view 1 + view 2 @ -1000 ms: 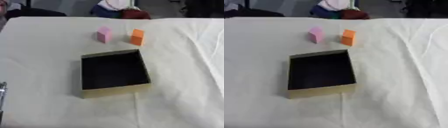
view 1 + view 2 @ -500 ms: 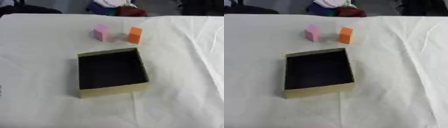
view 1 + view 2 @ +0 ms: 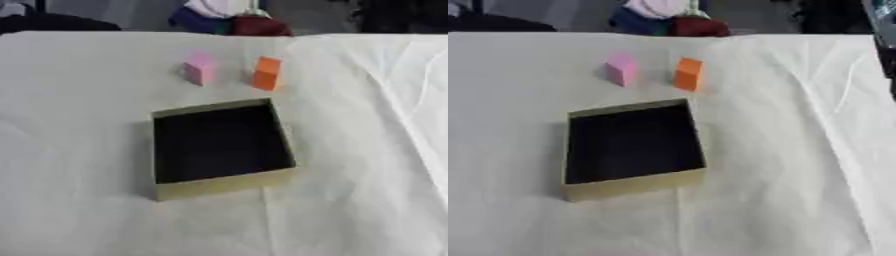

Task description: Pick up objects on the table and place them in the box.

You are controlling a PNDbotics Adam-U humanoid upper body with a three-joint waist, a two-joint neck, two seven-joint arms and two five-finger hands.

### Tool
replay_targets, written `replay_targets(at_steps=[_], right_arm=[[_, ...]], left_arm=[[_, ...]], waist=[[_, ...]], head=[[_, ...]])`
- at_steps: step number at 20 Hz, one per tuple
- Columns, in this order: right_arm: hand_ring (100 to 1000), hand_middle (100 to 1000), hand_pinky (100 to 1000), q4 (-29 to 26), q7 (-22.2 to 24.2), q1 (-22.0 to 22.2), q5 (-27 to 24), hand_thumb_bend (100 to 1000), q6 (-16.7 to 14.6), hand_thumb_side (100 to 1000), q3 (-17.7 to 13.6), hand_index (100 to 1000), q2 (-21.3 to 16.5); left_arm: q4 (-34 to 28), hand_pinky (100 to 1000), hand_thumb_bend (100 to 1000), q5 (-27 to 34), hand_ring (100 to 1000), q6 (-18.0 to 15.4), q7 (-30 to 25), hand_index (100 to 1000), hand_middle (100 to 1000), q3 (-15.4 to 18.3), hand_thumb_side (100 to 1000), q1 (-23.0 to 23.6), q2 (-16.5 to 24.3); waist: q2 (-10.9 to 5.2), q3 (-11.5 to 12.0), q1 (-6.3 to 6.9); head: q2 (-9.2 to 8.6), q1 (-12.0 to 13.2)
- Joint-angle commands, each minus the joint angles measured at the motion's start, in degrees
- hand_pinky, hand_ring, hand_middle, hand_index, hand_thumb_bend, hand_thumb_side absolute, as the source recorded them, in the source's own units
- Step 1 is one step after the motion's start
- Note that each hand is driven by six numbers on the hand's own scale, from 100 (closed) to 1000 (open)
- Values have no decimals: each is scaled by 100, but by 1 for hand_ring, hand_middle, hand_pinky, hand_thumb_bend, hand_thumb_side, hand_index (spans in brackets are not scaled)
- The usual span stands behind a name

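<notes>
A shallow open box [image 3: 220,186] with tan walls and a dark inside sits on the white cloth near the middle. It holds nothing that I can see. Beyond its far edge stand two small blocks side by side and apart: a pink block [image 3: 199,67] on the left and an orange block [image 3: 266,73] on the right. Both are upright on the cloth and clear of the box. Part of my right hand shows at the upper right edge of the right eye view.
A white wrinkled cloth [image 3: 367,150] covers the table. Dark, blue and red bundles [image 3: 229,20] lie past the far edge. Part of my right hand shows at the upper right edge of the right eye view.
The whole picture has shifted slightly, so the camera moved. A thin sliver at the lower left edge one second ago no longer shows. Box and blocks have not moved.
</notes>
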Motion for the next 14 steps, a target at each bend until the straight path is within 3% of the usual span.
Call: replay_targets(at_steps=[1,6,10,14], right_arm=[[860,729,842,662,-100,-246,745,100,-155,1000,-158,767,93],[868,742,845,1183,-224,-346,1357,100,-381,1000,-262,773,349],[886,769,858,1382,-100,-436,1424,100,-587,1000,-247,794,541],[929,826,876,1480,346,-508,1351,100,-712,1000,-247,832,742]], left_arm=[[-80,563,100,2,564,-14,-34,759,679,-13,893,-68,146],[-80,563,100,18,564,-21,-58,759,680,-28,893,-85,151],[-80,563,100,30,564,-24,-78,759,680,-45,893,-103,156],[-80,563,100,47,564,-31,-106,759,680,-69,892,-118,153]], waist=[[-80,20,12],[-58,45,15],[-54,44,17],[-65,54,26]], head=[[-42,-26],[-38,-34],[-37,-60],[-32,-83]])
